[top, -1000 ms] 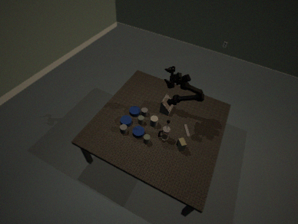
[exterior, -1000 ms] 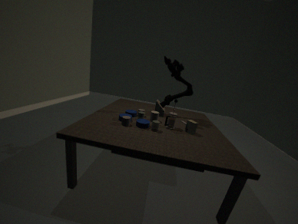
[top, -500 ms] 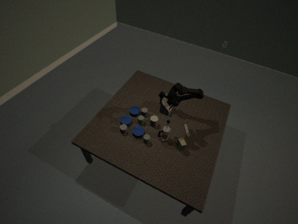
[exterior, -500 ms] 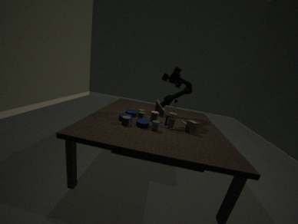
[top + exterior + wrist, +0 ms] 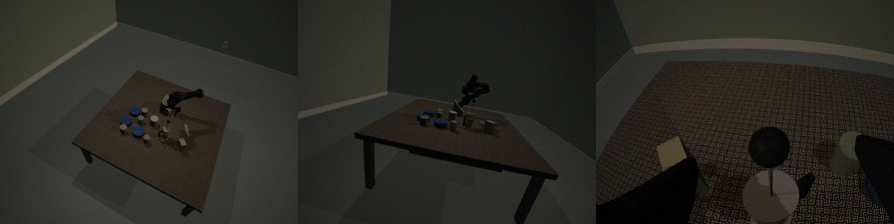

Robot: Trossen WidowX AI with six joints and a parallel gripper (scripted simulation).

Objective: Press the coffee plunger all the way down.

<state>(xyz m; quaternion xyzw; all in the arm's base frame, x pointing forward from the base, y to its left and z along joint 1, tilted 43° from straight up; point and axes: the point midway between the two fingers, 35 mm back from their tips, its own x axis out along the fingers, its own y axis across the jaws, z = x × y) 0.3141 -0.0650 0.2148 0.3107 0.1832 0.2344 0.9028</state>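
While upright, coffee press, plunger rod vertical, tool wide open, holding nothing.

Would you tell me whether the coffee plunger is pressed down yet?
Not yet: the plunger knob stands raised on its rod above the press, and the open hand touches nothing.
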